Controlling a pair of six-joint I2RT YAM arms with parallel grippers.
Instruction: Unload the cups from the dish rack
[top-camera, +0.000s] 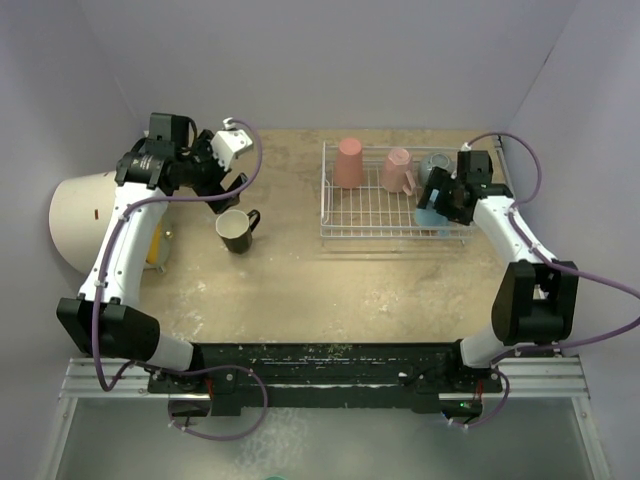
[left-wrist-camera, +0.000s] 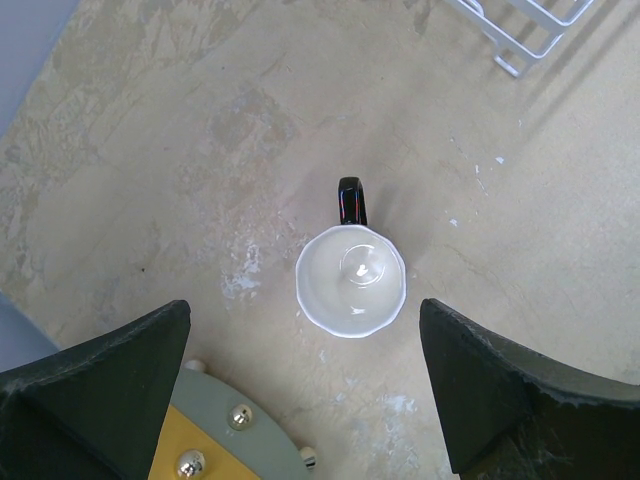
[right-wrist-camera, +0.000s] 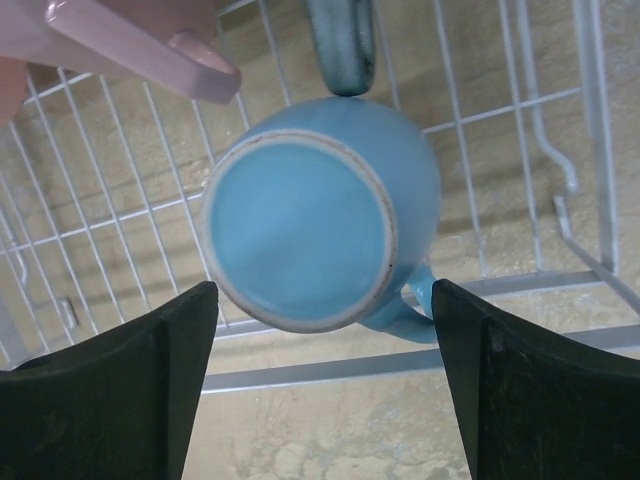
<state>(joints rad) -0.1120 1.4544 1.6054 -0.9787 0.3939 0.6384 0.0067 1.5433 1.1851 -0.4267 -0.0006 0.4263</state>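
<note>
The overhead view looks down from high at the near edge, taking in the whole counter (top-camera: 300, 290). The left wrist view faces down, well above the black mug (left-wrist-camera: 350, 280). The right wrist view sits very near the upturned light blue mug (right-wrist-camera: 310, 225) in the dish rack (right-wrist-camera: 320, 371). The overhead view shows both mugs too.

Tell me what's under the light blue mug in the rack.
The light blue mug sits upside down on the dish rack's wire floor, with tan table showing through the grid. Its mouth and inside are hidden.

light blue mug (right-wrist-camera: 318, 225), pale pink mug (top-camera: 399, 170), salmon tumbler (top-camera: 349, 162), black mug (left-wrist-camera: 350, 278) white inside, white wire rack (top-camera: 324, 195)
</note>
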